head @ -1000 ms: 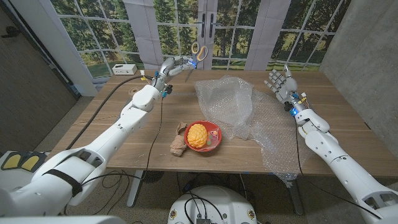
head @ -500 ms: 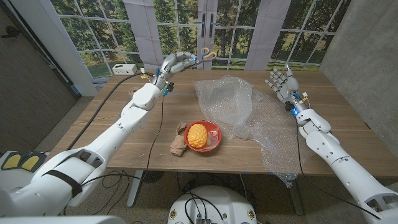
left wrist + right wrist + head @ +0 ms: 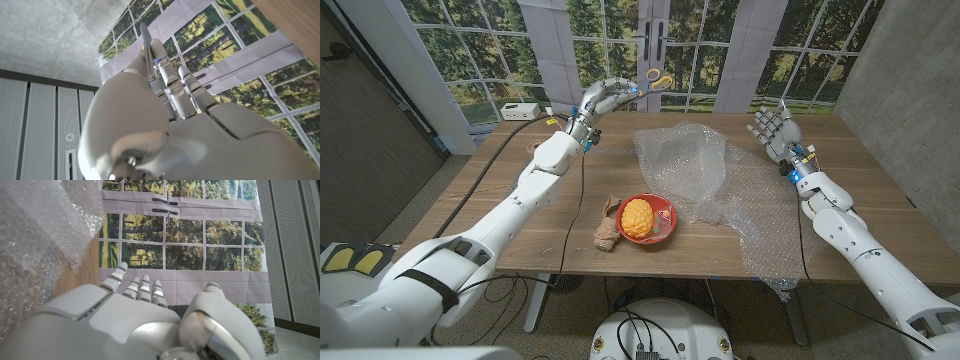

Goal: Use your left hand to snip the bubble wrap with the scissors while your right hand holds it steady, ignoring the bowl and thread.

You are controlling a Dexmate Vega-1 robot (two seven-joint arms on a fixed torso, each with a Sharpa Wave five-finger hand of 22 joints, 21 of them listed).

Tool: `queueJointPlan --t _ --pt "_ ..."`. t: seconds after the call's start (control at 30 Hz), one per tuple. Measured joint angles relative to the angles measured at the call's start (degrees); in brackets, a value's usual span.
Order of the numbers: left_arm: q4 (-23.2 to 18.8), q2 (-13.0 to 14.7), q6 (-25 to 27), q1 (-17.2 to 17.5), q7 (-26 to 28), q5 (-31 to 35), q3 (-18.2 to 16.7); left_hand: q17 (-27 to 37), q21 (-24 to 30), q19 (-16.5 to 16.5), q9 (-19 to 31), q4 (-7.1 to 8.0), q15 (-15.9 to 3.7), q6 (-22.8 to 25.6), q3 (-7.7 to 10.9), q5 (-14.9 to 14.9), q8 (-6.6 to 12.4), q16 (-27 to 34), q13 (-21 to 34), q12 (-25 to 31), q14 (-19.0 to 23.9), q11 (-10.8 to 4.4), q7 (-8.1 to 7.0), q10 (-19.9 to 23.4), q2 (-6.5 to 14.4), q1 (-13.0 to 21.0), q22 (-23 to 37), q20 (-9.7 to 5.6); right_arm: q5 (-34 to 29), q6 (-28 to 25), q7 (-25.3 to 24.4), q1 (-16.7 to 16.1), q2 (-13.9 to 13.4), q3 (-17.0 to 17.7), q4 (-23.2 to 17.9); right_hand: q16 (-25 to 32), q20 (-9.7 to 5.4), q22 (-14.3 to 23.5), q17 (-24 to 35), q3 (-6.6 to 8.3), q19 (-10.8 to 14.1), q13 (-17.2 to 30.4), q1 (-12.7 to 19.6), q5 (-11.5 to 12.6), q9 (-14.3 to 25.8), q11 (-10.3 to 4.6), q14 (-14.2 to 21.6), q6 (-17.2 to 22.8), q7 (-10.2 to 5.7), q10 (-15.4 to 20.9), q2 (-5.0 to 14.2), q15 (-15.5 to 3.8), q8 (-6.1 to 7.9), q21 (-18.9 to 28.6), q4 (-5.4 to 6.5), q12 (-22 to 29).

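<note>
**Scissors held aloft, wrap untouched**

Fingers [image 3: 603,94] of the left hand [image 3: 600,100] close on the scissors [image 3: 655,78], holding them up in the air above the table's far edge, yellow handles pointing toward picture right against the window backdrop. Left wrist view: fingers [image 3: 167,75] bunched together, the scissors' handles, seen edge-on, sticking out past them. Right hand [image 3: 772,129] has fingers spread wide, holding nothing, palm upright, raised over the far right part of the table, just beside the wrap's right edge, not touching it as far as the head view shows. Right wrist view: fingers [image 3: 136,285] extended, apart, wrap [image 3: 40,235] beside the hand.

Largest to smallest:
- Table [image 3: 520,215], wooden, both arms reaching over it from the near corners.
- Bubble wrap [image 3: 705,175], clear crumpled sheet, spread from table centre to the right and near edge, a corner hanging off the near side.
- Bowl [image 3: 661,224], red, near centre, touching the wrap's left edge; yellow ball of thread [image 3: 637,217] sits in it.
- Brown object [image 3: 608,226], just left of the bowl; cannot tell what it is.
- White box [image 3: 520,110] at far left corner of the table.
- Black cables [image 3: 572,210] run across the table's left half.
</note>
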Motion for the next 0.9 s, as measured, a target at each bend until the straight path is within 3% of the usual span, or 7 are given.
queueJointPlan --t 0.2,0.5,0.9 --pt "4.5 -2.4 -1.2 -1.6 -5.4 -4.2 -0.4 0.4 0.4 1.9 -0.3 -0.23 0.01 0.2 -0.24 0.0 0.00 0.0 0.2 0.0 0.0 0.42 0.22 0.0 -0.2 0.3 0.0 -0.10 -0.3 0.1 0.0 0.5 0.1 -0.2 0.3 0.0 0.00 0.0 0.0 0.00 0.0 0.0 0.0 0.0 0.0 0.00 0.0 0.0 0.00 0.0 0.00 0.00 0.00 0.0 0.00 0.0" --pt "11.1 -6.2 -1.9 -3.9 -14.1 -10.8 -1.6 1.1 0.2 1.5 -0.8 -0.22 0.12 0.2 -0.24 0.0 0.00 0.0 0.8 -0.5 -0.1 0.84 0.21 -0.4 0.0 0.9 0.0 -0.10 -0.7 0.3 -0.4 0.9 0.2 -0.4 0.5 0.0 0.00 0.0 0.0 0.00 0.0 0.0 0.0 0.0 0.0 0.00 0.0 0.0 0.00 0.0 0.00 0.00 0.00 0.0 0.00 0.0" --pt "15.5 -9.1 0.3 -5.3 -22.6 -16.8 -3.6 1.7 -0.2 0.8 -1.1 -0.23 0.22 0.5 -0.71 0.0 0.00 0.0 1.3 -0.5 -0.2 0.84 -0.02 -0.4 0.1 1.0 0.0 -0.01 -0.7 0.7 -0.7 0.4 0.1 -0.2 0.0 0.0 0.00 0.0 0.0 0.00 0.0 0.0 0.0 0.0 0.0 0.00 0.2 0.0 0.01 0.0 0.00 0.20 0.00 0.0 0.00 0.0"
